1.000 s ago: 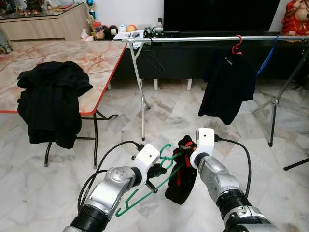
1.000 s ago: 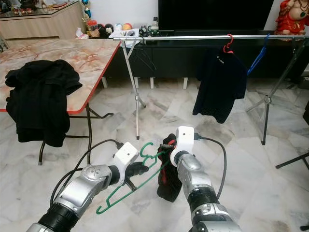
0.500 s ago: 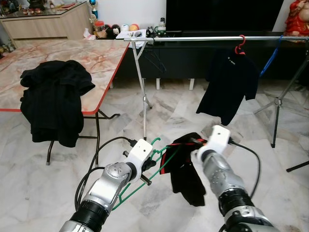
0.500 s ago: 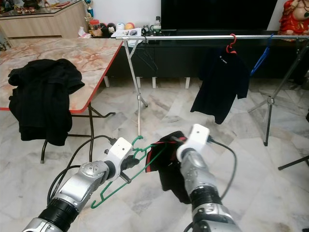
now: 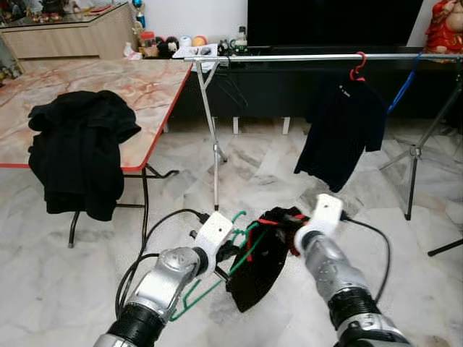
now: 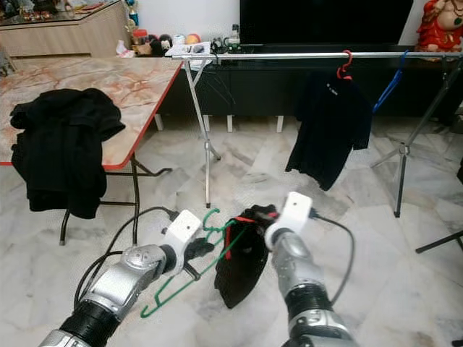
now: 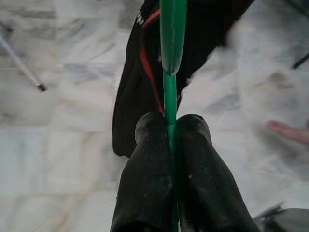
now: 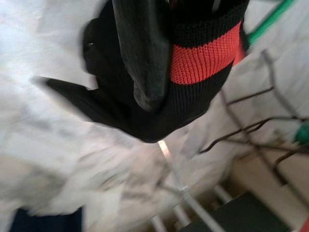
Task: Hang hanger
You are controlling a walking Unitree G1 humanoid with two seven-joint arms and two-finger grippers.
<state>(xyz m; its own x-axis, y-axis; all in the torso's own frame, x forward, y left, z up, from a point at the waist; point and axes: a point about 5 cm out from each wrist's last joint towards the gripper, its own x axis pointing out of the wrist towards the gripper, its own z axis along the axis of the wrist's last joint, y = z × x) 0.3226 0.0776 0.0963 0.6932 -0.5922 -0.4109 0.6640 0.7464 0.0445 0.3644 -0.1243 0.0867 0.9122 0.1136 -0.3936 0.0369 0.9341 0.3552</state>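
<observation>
Green hanger point(image 5: 239, 246) — L hand point(image 7: 170, 145), black garment point(image 5: 259, 264) — R hand point(image 5: 295, 230)

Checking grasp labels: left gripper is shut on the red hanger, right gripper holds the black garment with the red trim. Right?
Not quite: the hanger pinched by the left gripper is green, not red, as the left wrist view shows. The red hanger hangs on the rail with a black shirt. The rest stands: the right gripper holds the black garment with red trim.
</observation>
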